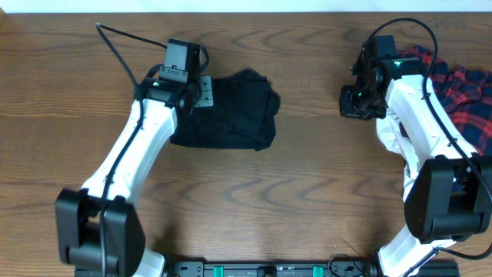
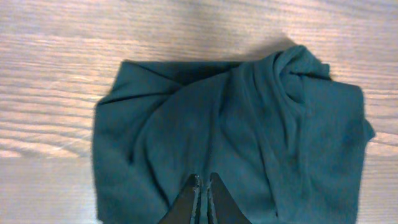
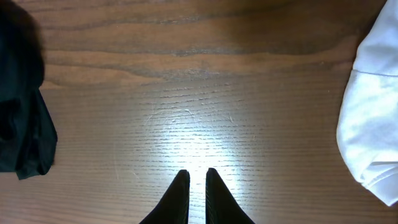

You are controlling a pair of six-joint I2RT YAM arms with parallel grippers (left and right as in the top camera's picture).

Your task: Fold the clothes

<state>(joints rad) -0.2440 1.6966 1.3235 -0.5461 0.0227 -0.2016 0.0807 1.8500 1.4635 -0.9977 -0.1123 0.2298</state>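
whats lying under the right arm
A white garment shows from under the right arm, with a red-and-navy plaid piece beyond it. How far either runs beneath the arm is hidden.

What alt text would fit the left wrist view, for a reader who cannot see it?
A dark shirt, folded into a rumpled bundle, lies on a wooden table and fills most of the frame. The left jaws, shut, point at its middle from bottom centre.

three garments lay on one surface [image 1: 307,192]: one black shirt [image 1: 231,111], one plaid piece [image 1: 469,100], one white piece [image 3: 373,124]. two arms worked there, with two hands: left hand [image 2: 204,180], right hand [image 3: 197,177].
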